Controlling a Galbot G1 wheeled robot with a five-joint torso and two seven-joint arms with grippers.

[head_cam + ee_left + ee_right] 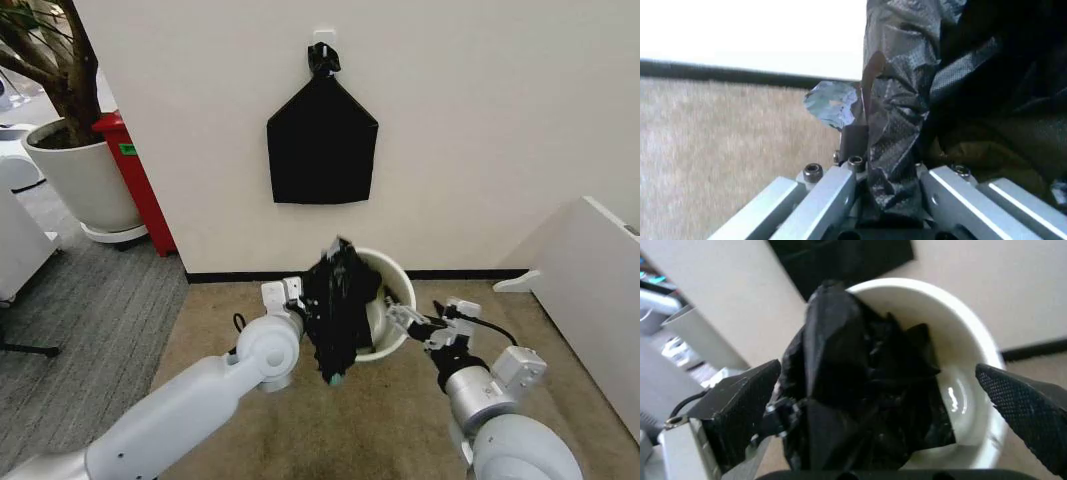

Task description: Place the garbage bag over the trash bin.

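Left gripper (312, 318) clamps the bunched garbage bag (340, 308) at the trash bin's (398, 282) rim; right gripper (418, 325) waits, spread wide.

At upper left of the head view stands a white plant pot (82, 178) with a red cabinet (138, 182) beside it; a flat black bag (321, 142) hangs on the wall at upper centre. Low in the centre, the left arm reaches to the bin's left side, its jaws clenched on a fold of the crumpled bag, which hangs as a dark clump over the bin's near left rim and partly covers its mouth. The bin sits on the tan carpet (390, 420) against the wall. Just right of it, the right gripper's fingers stand released, apart from the bag, near the bin's right wall.
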